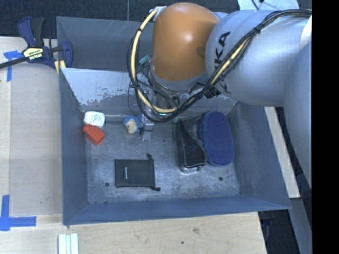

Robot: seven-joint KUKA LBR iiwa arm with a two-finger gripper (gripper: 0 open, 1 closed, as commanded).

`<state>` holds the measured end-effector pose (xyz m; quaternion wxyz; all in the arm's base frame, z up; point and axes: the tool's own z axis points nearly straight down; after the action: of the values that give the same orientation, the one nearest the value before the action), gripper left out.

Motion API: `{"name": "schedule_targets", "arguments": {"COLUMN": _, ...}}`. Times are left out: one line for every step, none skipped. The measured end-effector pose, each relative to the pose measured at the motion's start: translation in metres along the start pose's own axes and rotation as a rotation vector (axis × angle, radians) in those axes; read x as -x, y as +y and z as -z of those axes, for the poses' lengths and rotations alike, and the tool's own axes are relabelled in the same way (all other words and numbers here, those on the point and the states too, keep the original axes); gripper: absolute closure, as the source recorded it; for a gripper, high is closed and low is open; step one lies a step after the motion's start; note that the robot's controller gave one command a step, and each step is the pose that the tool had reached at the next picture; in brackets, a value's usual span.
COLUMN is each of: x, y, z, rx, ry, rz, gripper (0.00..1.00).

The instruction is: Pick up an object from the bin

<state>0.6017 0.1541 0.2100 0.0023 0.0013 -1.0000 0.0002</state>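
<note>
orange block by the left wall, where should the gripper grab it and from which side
Probably from straight above, closing on the left and right faces of the orange block: it sits low and compact, and a white thing crowds its far side.

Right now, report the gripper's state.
Gripper: cannot be told. It is down in the bin, close beside a small blue and cream thing near the back wall.
</note>
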Motion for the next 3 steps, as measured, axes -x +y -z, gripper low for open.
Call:
{"name": "schedule_targets", "arguments": {"x": -0.065, "y": -0.008, "z": -0.145, "rx": -0.001, "ry": 0.001, "rz": -0.092, "gripper": 0.0}}
{"name": "schedule_targets", "arguments": {"x": -0.07, "y": -0.019, "z": -0.109, "rx": 0.003, "ry": -0.011, "rz": -0.387, "gripper": 0.0}}
{"name": "schedule_targets", "arguments": {"x": -0.083, "y": -0.017, "z": -0.096, "rx": 0.002, "ry": -0.005, "rz": -0.528, "gripper": 0.0}}
